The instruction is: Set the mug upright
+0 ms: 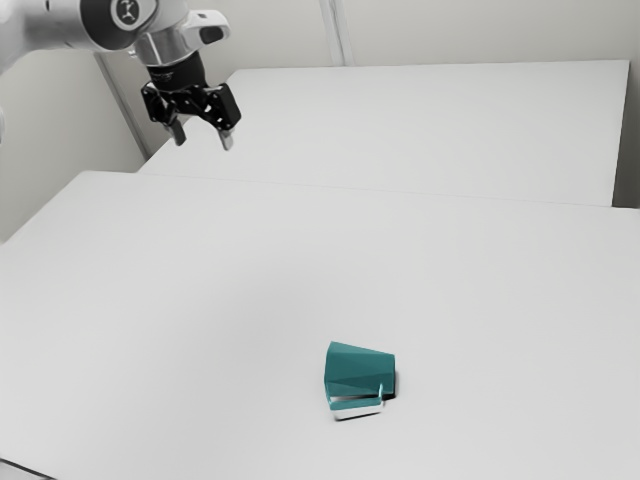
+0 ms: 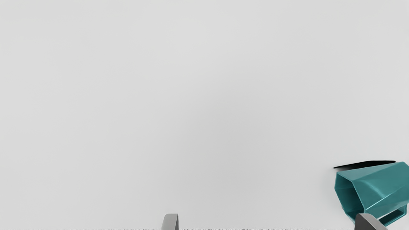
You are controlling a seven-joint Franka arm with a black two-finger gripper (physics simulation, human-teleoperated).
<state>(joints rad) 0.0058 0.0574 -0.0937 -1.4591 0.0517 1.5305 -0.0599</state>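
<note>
A teal mug (image 1: 360,370) lies on its side on a white desk (image 1: 200,300), its long axis level along the desktop and running almost straight across the exterior view. The wide, open mouth points toward the exterior view's left, the side the robot arm (image 1: 60,25) comes in from; the narrower base end points toward the exterior view's right. The handle (image 1: 357,404) sticks out from the flank nearest the exterior camera, low by the desktop, its grip running lengthwise with the body. The wrist view looks partly into the hollow mouth, and a dark shadow (image 2: 364,164) lies along the flank opposite the handle. High above the desk, up and toward the exterior view's left from the mug and well apart from it, hangs the black gripper (image 1: 204,142), its jaws spread wide, with nothing between them. A second white surface (image 1: 430,130) stands beyond the desk.
</note>
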